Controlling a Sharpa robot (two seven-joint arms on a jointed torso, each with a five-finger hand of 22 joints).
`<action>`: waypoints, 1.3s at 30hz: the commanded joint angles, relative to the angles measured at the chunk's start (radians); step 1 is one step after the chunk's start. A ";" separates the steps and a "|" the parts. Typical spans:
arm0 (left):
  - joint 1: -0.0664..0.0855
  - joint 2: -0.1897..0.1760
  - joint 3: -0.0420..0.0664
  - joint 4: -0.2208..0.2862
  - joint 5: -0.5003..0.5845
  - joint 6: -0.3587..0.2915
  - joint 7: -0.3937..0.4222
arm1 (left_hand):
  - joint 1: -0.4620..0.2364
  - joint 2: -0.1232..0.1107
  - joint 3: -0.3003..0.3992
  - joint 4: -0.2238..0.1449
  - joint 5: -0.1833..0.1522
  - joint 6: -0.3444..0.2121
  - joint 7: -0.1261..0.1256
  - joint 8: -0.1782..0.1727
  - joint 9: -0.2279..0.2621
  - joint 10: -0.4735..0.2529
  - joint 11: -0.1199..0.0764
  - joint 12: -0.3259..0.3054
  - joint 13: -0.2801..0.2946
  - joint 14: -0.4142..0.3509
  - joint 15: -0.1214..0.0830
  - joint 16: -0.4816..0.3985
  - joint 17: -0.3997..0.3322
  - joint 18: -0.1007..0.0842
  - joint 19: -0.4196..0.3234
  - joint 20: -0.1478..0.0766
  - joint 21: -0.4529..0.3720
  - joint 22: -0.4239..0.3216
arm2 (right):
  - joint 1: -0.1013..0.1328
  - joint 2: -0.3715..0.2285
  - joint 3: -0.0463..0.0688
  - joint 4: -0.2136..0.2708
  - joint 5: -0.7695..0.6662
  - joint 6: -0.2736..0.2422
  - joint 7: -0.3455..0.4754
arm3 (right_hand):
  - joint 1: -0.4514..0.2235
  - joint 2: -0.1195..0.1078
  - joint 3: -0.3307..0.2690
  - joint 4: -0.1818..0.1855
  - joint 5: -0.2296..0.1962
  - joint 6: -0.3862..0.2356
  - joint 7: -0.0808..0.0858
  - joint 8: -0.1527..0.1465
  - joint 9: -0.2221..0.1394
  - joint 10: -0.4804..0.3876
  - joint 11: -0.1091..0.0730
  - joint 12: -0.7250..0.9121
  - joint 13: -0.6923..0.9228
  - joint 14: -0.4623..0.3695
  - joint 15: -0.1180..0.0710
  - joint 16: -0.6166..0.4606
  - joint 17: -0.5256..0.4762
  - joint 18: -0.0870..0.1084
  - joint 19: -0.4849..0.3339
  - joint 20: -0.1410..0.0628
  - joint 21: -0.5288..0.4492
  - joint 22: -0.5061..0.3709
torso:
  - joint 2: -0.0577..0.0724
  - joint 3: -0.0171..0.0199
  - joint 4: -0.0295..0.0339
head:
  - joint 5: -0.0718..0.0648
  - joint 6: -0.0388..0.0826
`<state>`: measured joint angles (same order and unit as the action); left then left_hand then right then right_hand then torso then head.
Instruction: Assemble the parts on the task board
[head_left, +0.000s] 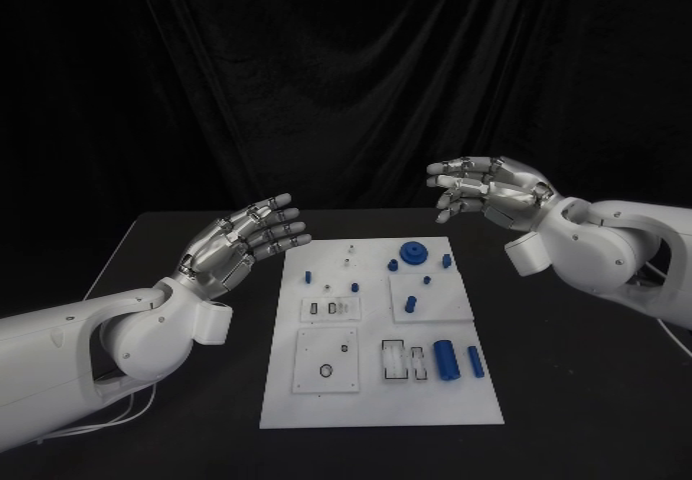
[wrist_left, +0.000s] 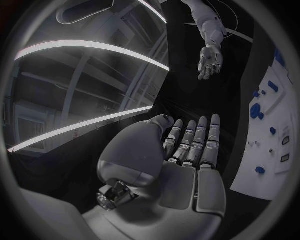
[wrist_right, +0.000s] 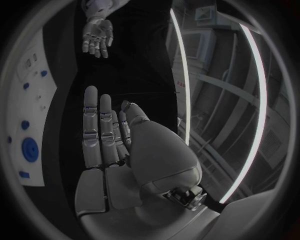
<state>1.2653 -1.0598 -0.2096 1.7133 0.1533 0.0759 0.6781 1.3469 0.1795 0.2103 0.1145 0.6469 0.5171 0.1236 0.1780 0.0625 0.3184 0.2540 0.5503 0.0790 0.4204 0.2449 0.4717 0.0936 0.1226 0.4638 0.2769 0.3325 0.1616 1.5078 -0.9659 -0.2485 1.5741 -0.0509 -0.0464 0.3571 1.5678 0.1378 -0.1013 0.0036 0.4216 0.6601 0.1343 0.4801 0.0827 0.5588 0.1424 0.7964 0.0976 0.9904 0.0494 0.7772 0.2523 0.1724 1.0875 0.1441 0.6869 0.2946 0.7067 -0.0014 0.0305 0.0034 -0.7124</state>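
While both hands hang off the counter (head_left: 577, 370) with nothing in them, the task board (head_left: 378, 400) lies between them, a long white plate running from the middle of the head view down toward its lower edge. The left hand (head_left: 248, 240) sits at centre left of the frame, fingers straight and spread, just beside the board's upper left corner. The right hand (head_left: 488, 187) is in the upper right, fingers loosely curled but apart, raised and set back beyond the board's far right corner.

Blue parts gather on the right half of the board: a round toothed piece (head_left: 414, 252) near the top edge, small pegs (head_left: 414, 300) below it, and two cylinders lying flat low on the right, their long axes running along the board's length.

Since the parts lie toward the right side, the right hand looks better placed for a first pick, reaching down and inward toward the frame's centre. That is a judgement. The left hand is nearer the white insert plates (head_left: 327, 360) on the left half.
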 joint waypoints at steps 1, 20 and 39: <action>0.010 -0.012 0.001 0.014 -0.007 0.019 0.201 | -0.011 -0.004 0.005 0.000 0.006 0.007 0.002 0.007 0.001 0.006 0.000 0.005 -0.001 0.008 -0.002 0.004 0.001 -0.012 0.006 0.002 0.004 0.001 | 0.019 0.009 0.001 0.001 -0.470 -0.122 -0.169 | 0.001 -0.018 0.007 0.023 -0.037 0.028 0.003 -0.024 -0.009 0.046 -0.012 -0.025 -0.020 0.073 -0.014 0.056 0.029 0.011 0.045 -0.011 0.078 0.045 | 0.029 -0.0031 0.0003 | -0.004 -0.022; 0.028 -0.037 0.001 0.030 0.003 0.007 0.200 | -0.068 -0.008 0.003 0.063 0.037 0.031 0.008 0.014 0.002 0.026 0.015 0.006 -0.003 -0.012 0.012 0.014 -0.008 -0.029 -0.017 0.001 0.006 0.002 | 0.038 0.073 0.001 0.053 -1.512 -0.188 -0.534 | -0.013 -0.186 0.227 0.160 -0.149 0.167 -0.027 -0.250 0.000 0.241 -0.037 -0.284 -0.033 0.384 -0.037 0.347 0.356 -0.074 0.309 -0.031 0.635 0.749 | 0.108 -0.0392 0.0316 | -0.049 -0.014; 0.028 -0.040 0.000 0.022 0.006 0.012 0.197 | -0.062 -0.006 0.009 0.066 0.057 0.034 0.009 0.014 0.002 0.029 0.018 0.006 -0.003 -0.015 0.014 0.016 -0.009 -0.031 -0.025 0.002 0.003 0.000 | 0.023 0.126 0.001 0.029 -1.683 -0.160 -0.581 | -0.051 -0.224 0.271 0.163 -0.189 0.157 -0.051 -0.311 0.003 0.250 -0.038 -0.356 -0.031 0.413 -0.044 0.391 0.454 -0.085 0.323 -0.036 0.683 0.829 | 0.144 -0.0615 0.0575 | -0.086 -0.012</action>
<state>1.2900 -1.1005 -0.2099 1.7347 0.1549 0.0774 0.6791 1.2863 0.1717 0.2161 0.1758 0.6984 0.5469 0.1322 0.1876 0.0633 0.3417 0.2666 0.5496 0.0767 0.4095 0.2556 0.4831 0.0856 0.1069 0.4437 0.2785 0.3389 0.1626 1.5344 -0.8406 -0.2480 1.6042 -1.6818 -0.2112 -0.1923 1.5225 -0.0806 0.1646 0.1642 0.2379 0.8148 0.0896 0.1731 0.0849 0.8095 0.1055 0.4442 0.0650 1.4009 0.0090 1.1701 0.7038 0.0934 1.4117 0.1091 1.3660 1.1214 0.8439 -0.0582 0.0855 -0.0806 -0.7241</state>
